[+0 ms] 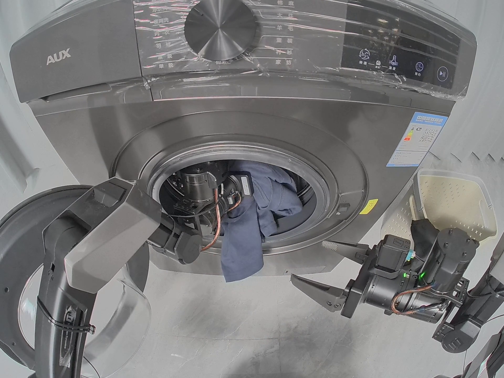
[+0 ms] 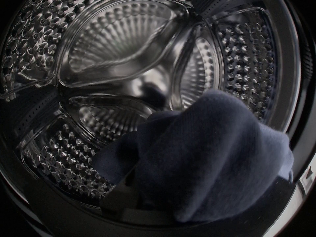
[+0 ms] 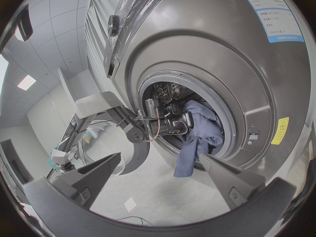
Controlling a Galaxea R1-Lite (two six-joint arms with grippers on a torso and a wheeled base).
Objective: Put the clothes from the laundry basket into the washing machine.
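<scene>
Clothes here come down to one navy-blue cloth garment [image 1: 247, 237], which in the head view lies bunched in the mouth of the grey metal front-loading washing machine [image 1: 336, 143], with one long end spilling over the lower rim of the opening and hanging down the front. The left arm [image 1: 105, 232] goes in through the opening, and the left gripper [image 1: 242, 187] sits against the upper part of the bunched cloth and holds it. The machine's round grey door with a glass bowl [image 1: 21, 258] stands swung open on the robot's left. The right gripper [image 1: 310, 262] hangs outside and below the opening, on the robot's right, with its jaws spread wide and nothing between them. A cream perforated plastic laundry basket [image 1: 457, 200] stands beside the machine, behind the right arm. In the left wrist view the garment [image 2: 214, 155] is a thick fold close to the camera, lying across the front edge of the shiny dimpled steel drum [image 2: 125, 50]. In the right wrist view the right gripper [image 3: 159, 158] shows its jaws wide apart over the pale grey floor [image 3: 164, 198], well short of the machine [image 3: 230, 50], while the left gripper [image 3: 184, 120] touches the garment [image 3: 197, 139] inside the opening, near the open door [image 3: 140, 155].
</scene>
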